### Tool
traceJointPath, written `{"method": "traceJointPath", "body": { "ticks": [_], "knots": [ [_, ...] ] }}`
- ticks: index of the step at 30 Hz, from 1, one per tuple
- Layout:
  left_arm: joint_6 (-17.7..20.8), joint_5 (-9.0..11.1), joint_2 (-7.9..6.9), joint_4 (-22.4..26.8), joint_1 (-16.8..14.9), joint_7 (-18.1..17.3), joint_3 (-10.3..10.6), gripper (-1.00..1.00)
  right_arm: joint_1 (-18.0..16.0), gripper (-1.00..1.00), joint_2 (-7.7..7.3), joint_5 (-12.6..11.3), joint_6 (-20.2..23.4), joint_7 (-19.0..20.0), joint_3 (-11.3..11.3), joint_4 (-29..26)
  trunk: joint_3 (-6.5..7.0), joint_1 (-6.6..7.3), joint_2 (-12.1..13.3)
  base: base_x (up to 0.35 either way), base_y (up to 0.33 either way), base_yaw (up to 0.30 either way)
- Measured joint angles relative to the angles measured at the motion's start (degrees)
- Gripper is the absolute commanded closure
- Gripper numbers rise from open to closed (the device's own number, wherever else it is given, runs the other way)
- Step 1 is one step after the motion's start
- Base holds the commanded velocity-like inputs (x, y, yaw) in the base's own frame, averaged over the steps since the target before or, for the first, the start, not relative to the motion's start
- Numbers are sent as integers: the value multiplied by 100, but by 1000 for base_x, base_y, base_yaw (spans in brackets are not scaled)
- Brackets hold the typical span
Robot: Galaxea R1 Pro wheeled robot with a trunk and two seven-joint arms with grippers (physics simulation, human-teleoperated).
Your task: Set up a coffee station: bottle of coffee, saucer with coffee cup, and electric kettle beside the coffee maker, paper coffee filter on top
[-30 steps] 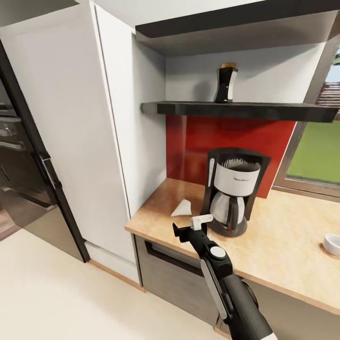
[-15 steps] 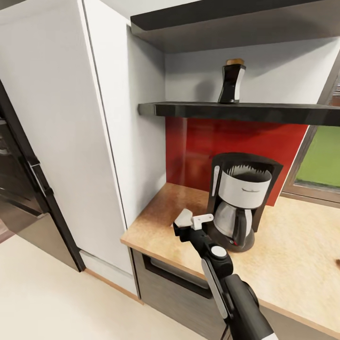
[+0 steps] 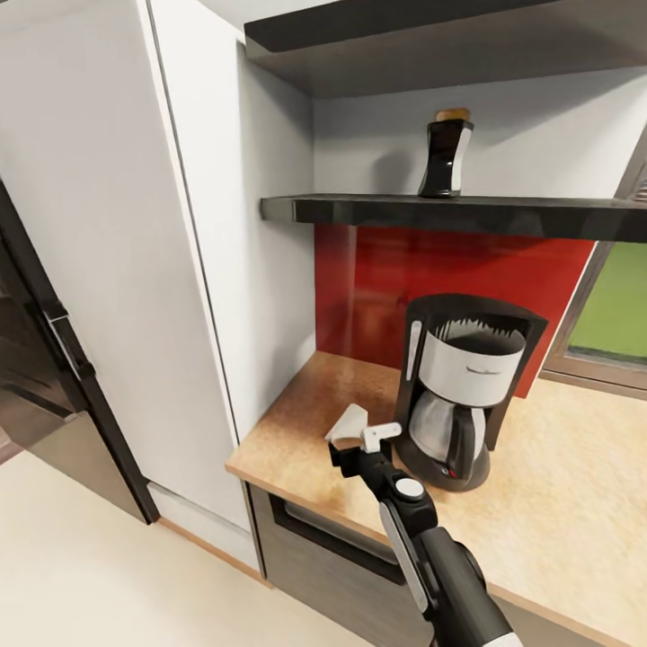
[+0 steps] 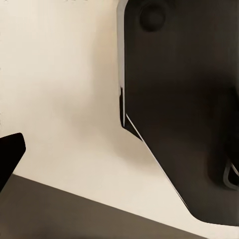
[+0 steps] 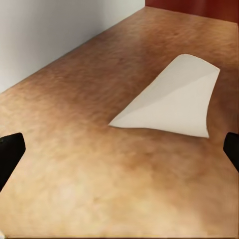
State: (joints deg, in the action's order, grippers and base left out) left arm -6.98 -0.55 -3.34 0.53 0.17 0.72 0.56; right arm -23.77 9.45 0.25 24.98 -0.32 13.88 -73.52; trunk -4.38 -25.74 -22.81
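The coffee maker (image 3: 463, 391) stands on the countertop (image 3: 557, 503) against the red back wall. Above it, on the black shelf (image 3: 503, 214), is the bottle of coffee (image 3: 447, 155). The paper coffee filter (image 3: 349, 420) lies flat on the counter to the left of the machine, a white cone (image 5: 174, 102) in the right wrist view. My right gripper (image 3: 358, 442) hovers open just in front of the filter, near the counter's front edge. Its black fingertips (image 5: 10, 154) stand wide apart with nothing between them. One fingertip (image 4: 7, 152) of my left gripper shows over the pale floor.
A tall white cabinet (image 3: 180, 270) walls off the counter's left end, with a dark appliance (image 3: 36, 377) beyond it. A second black shelf (image 3: 431, 36) hangs higher up. A window (image 3: 620, 314) is at the right. A dark drawer front (image 3: 332, 530) sits under the counter.
The whole view has shifted as the robot closed in on the counter. The right gripper now sits nearer the filter. A white cup at the right edge has left the picture.
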Motion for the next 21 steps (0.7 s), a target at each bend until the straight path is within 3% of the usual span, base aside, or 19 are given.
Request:
{"method": "traceJointPath", "body": {
  "ticks": [6,15,21],
  "knots": [
    [0,0,0,2,0,0,0,-100,0,-100,3,-2,-15,0,-9,235,0,0,0,192,0,0],
    [0,0,-2,0,0,0,0,-100,0,-100,-1,-2,-16,0,-11,260,0,0,0,35,0,0],
    [0,0,-1,-3,0,0,0,-100,0,-100,-2,-2,-16,0,-11,266,0,2,0,204,0,0]
  ]
}}
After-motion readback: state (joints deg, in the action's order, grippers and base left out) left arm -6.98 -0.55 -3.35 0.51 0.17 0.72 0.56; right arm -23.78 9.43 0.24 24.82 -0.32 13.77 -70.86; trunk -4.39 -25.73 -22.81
